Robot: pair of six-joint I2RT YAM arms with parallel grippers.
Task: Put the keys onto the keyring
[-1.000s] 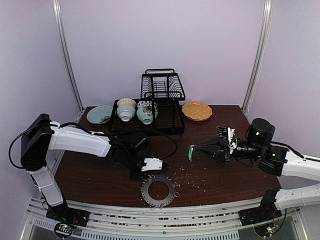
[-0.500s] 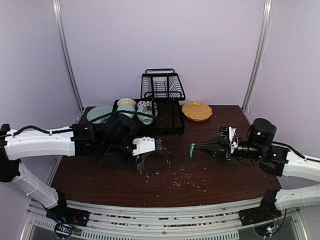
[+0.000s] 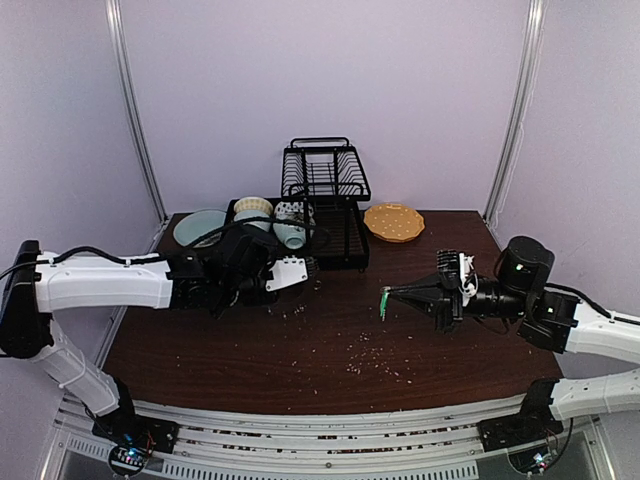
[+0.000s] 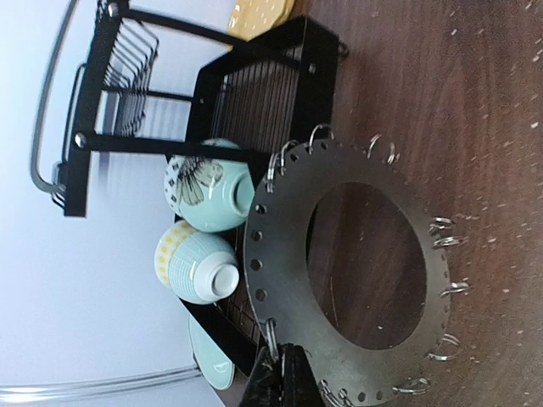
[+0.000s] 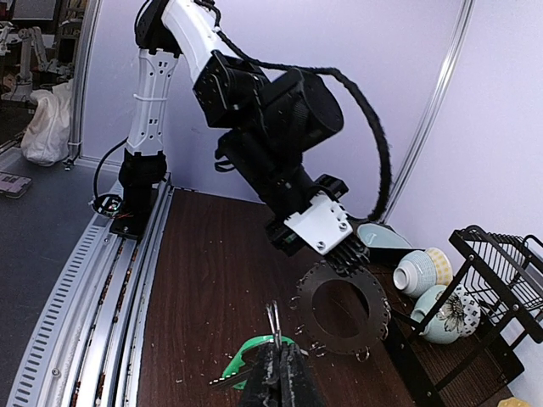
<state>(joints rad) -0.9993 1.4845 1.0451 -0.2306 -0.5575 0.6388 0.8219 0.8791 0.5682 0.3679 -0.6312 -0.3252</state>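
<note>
Gripping the keyring (image 4: pixel 276 263) by its rim, the left gripper (image 3: pixel 308 266) hangs above the left-centre of the table (image 3: pixel 200 350), just near of the dish rack (image 3: pixel 325 175). Left wrist view: fingers pressed together on the edge of the disc; the disc is lifted off the table and turned up towards upright, small wire loops (image 4: pixel 441 227) fringing its rim. Right wrist view confirms it: the keyring (image 5: pixel 344 342) hangs from the left gripper (image 5: pixel 346 259), its flat face towards the right arm. From the top view the disc itself is hard to make out.

Behind it: two bowls (image 3: pixel 253 218) in the rack's tray, a pale teal plate (image 3: pixel 195 228) on the far left, a yellow plate (image 3: pixel 393 222) on the far right. Pale crumbs (image 3: pixel 370 355) lie scattered over the middle of the table.

Right of centre, the right gripper (image 3: pixel 392 295) is off the table and points left. Its fingers are clamped on the green-headed key (image 5: pixel 250 352), blade towards near-left in the wrist view. Key and keyring are well apart, not touching.
</note>
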